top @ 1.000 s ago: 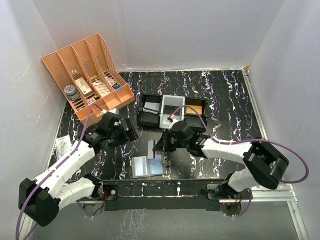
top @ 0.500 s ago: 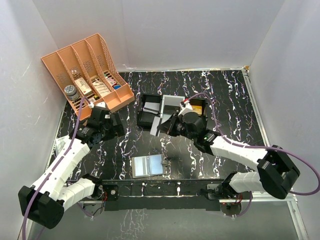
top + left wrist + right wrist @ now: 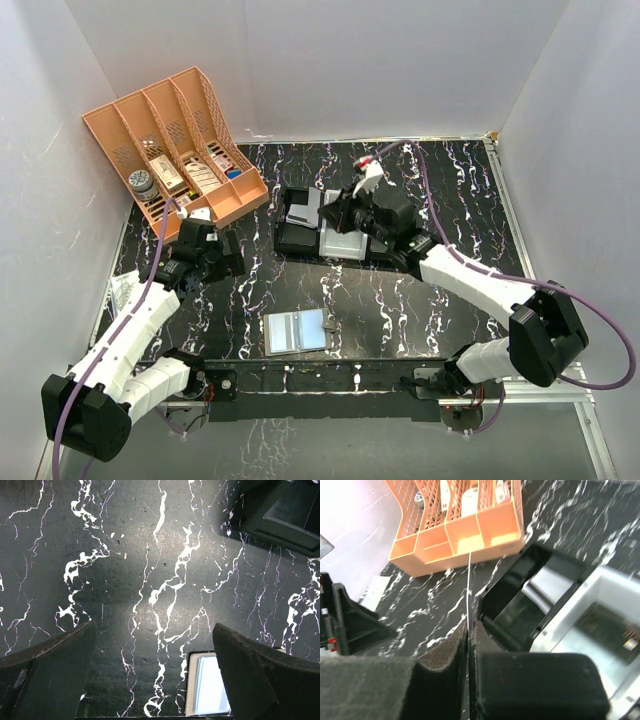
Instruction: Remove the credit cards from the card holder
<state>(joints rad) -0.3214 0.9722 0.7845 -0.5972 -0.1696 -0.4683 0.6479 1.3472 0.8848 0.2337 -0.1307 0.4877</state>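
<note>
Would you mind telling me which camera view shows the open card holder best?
The top external view: the card holder lies open, whole and uncovered on the table. The left wrist view catches only a corner of it at the bottom edge; the right wrist view misses it.

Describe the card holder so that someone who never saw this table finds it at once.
On the black marbled table, look near the middle of the near edge. The card holder lies there open and flat. It is small with a grey-blue inside, unlike the black tray and orange organiser farther back.
</note>
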